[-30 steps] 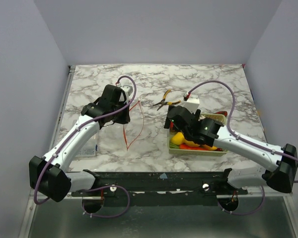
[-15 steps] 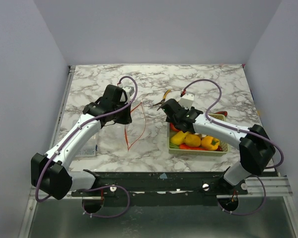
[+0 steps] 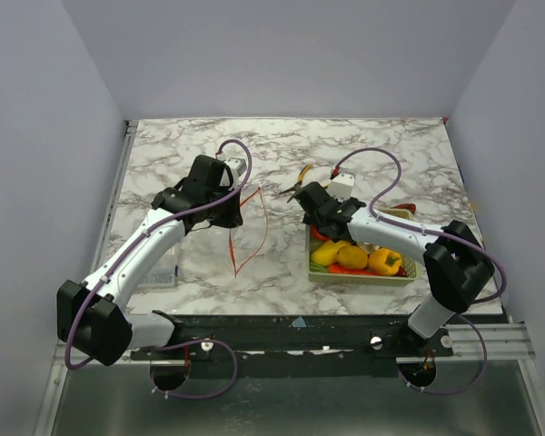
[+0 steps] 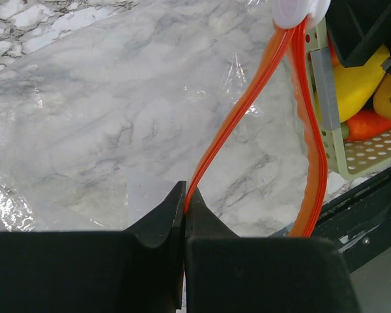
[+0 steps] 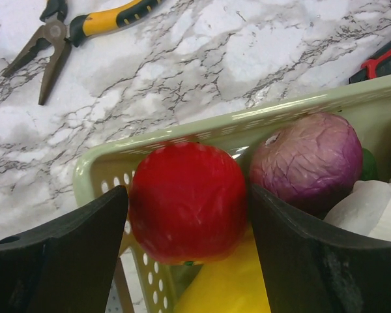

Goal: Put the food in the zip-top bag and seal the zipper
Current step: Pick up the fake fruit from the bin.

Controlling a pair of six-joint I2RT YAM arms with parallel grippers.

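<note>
Right wrist: our right gripper clamps the round red toy apple; left gripper pinches the red-orange plastic zipper strip; next, we bag it.

Top camera: fixed, high behind the table's near edge, tilted down and forward, far enough to take in the whole top; basket sits small, right of centre.

Left wrist: low and close, left of the basket, facing it across the bag and zipper.

Right wrist: very close above the basket's far-left corner, looking steeply down; apple blurred, pliers beyond the basket.

Both wrist views share the basket, seemingly its left wall.
</note>
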